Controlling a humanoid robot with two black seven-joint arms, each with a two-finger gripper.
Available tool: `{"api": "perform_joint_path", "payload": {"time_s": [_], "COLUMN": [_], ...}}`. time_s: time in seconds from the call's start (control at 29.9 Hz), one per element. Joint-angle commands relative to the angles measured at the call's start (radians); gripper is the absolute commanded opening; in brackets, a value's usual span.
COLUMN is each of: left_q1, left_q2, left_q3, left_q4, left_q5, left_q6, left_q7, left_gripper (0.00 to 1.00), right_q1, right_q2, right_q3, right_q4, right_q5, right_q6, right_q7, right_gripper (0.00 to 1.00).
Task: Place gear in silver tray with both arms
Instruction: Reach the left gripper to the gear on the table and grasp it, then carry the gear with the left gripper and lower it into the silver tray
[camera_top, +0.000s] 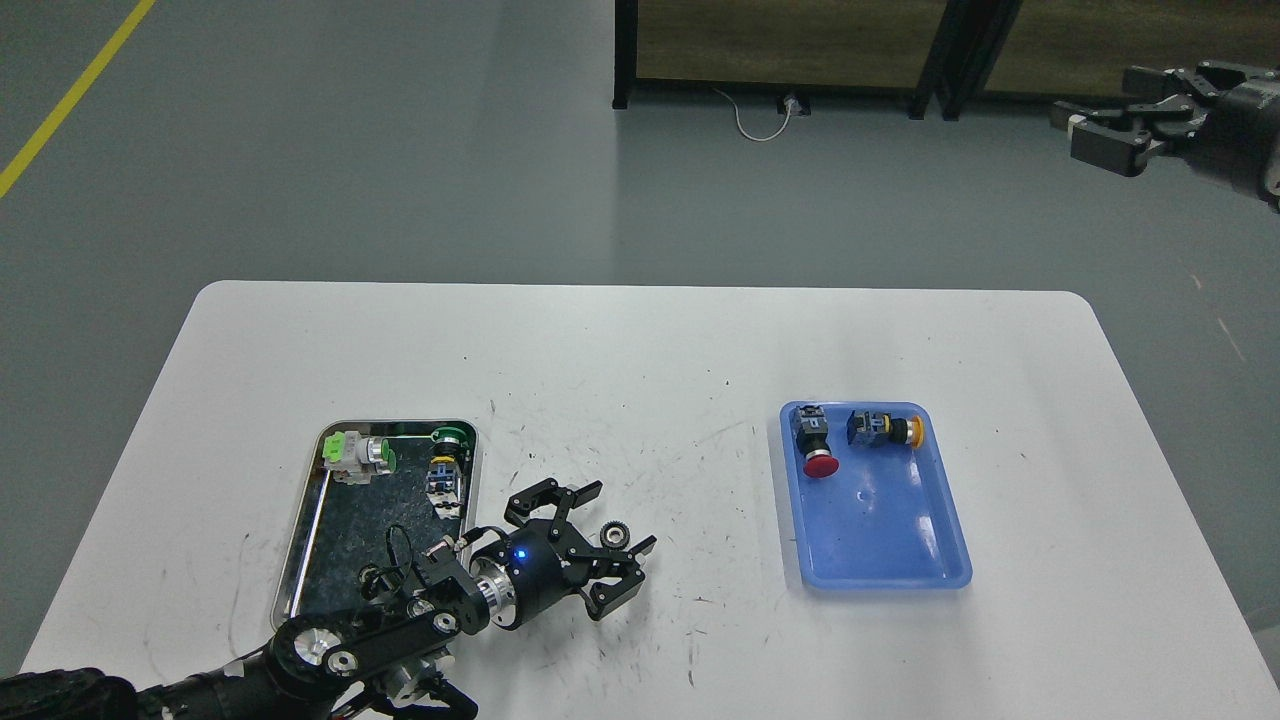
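The small black gear (613, 537) lies on the white table (640, 350), right of the silver tray (302, 530). My left gripper (624, 518) comes in low from the bottom left. It is open, with one finger beyond the gear and one on its near side, so the gear sits in the gap. I cannot tell if a finger touches it. The left arm crosses the tray's near right corner. My right gripper (1088, 130) is open and empty, held high off the table at the top right.
The silver tray holds a light green switch (355, 455) and a green-capped switch (446, 465) at its far end. A blue plastic tray (880, 530) at the right holds a red push button (818, 452) and a yellow one (885, 428).
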Motion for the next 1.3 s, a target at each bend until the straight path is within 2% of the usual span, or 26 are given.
{"api": "perform_joint_path", "payload": {"time_s": [0.0, 0.3, 0.47, 0.67, 0.8, 1.0, 1.17, 1.27], "left_q1": [0.0, 0.0, -0.003, -0.002, -0.003, -0.012, -0.034, -0.061], "left_q2": [-0.001, -0.001, -0.001, 0.002, 0.002, 0.008, 0.031, 0.092], "left_q3": [0.029, 0.043, 0.044, 0.064, 0.079, 0.079, 0.061, 0.038], "left_q4": [0.007, 0.009, 0.009, 0.009, 0.007, -0.007, -0.037, -0.074], "left_q5": [0.004, 0.005, 0.005, 0.005, 0.004, 0.002, -0.004, -0.014], "left_q6": [0.005, 0.024, 0.024, 0.023, 0.02, 0.015, 0.014, 0.011], "left_q7": [-0.019, -0.019, -0.016, -0.016, -0.016, -0.013, -0.006, 0.0], "left_gripper": [0.85, 0.78, 0.61, 0.55, 0.45, 0.23, 0.22, 0.22], "right_q1": [-0.002, -0.002, -0.004, -0.004, -0.01, -0.015, -0.016, -0.016], "right_q2": [0.0, -0.001, -0.001, -0.003, -0.004, -0.007, -0.012, -0.015], "right_q3": [0.0, 0.002, 0.002, 0.002, 0.002, 0.005, 0.006, 0.008], "right_q4": [0.0, 0.003, 0.003, 0.003, 0.003, 0.003, 0.003, 0.004], "right_q5": [0.001, 0.001, 0.001, 0.001, 0.001, 0.001, 0.001, 0.001], "right_q6": [0.0, 0.0, 0.0, 0.0, 0.0, 0.0, 0.0, 0.0], "right_q7": [0.0, 0.002, 0.002, 0.002, 0.003, 0.005, 0.005, 0.005], "right_gripper": [0.84, 0.84, 0.84, 0.84, 0.84, 0.84, 0.84, 0.84]}}
